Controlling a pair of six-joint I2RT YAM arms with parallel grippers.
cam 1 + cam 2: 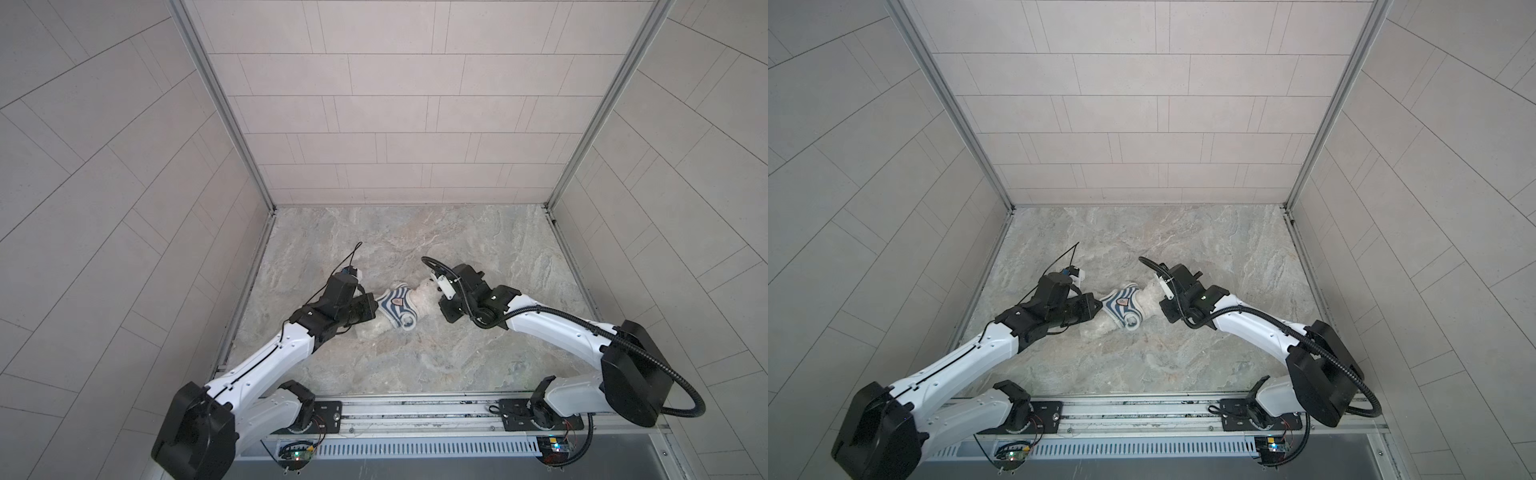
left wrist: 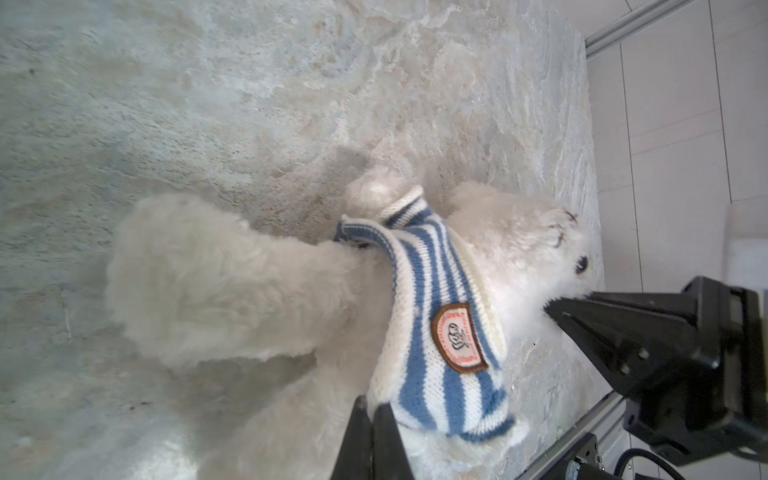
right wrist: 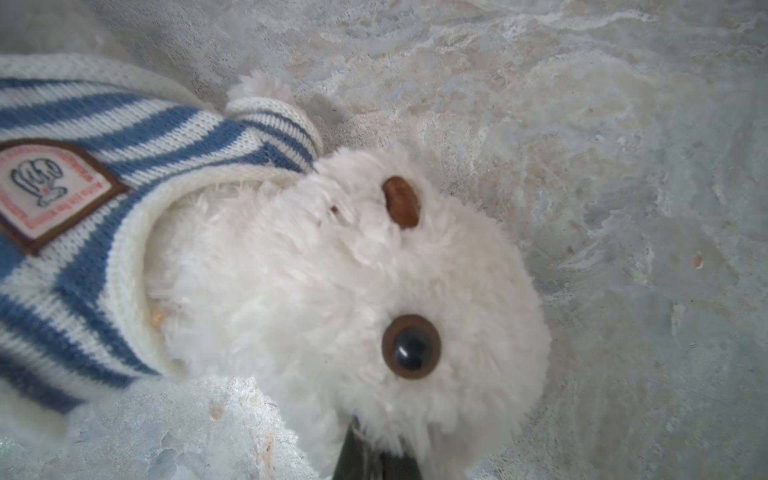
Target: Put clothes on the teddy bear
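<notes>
The left gripper [image 2: 371,409] has its jaws together on the lower hem of the small blue-and-white striped knitted shirt [image 2: 432,299], apparently pinching that edge. The right gripper [image 2: 557,309] is closed into the fur at the head of the small fluffy white plush teddy bear [image 2: 232,282].

**Position.** The bear lies stretched out between the two grippers near the middle of the grey marble-patterned desk [image 1: 457,249], slightly toward its left edge. Its head points to the right gripper and its legs to the left one.

**Progress.** The collar is already over the head and sits at the neck. One stubby arm pokes out of a ribbed sleeve. The shirt, with its brown-edged sewn badge [image 2: 459,338], is bunched high on the chest, so the belly and legs are bare. The task therefore appears more than half done. The hem has yet to be drawn down over the torso. Whether the second arm is in its sleeve cannot be told.

**Surroundings.** Pale tiled walls [image 1: 395,116] with aluminium corner posts enclose the desk on three sides. The arms' mounting rail [image 1: 415,411] runs along the near edge. Nothing else lies on the desk. The only likely hindrances are the bunched knit and the long fur, which may drag against it.
</notes>
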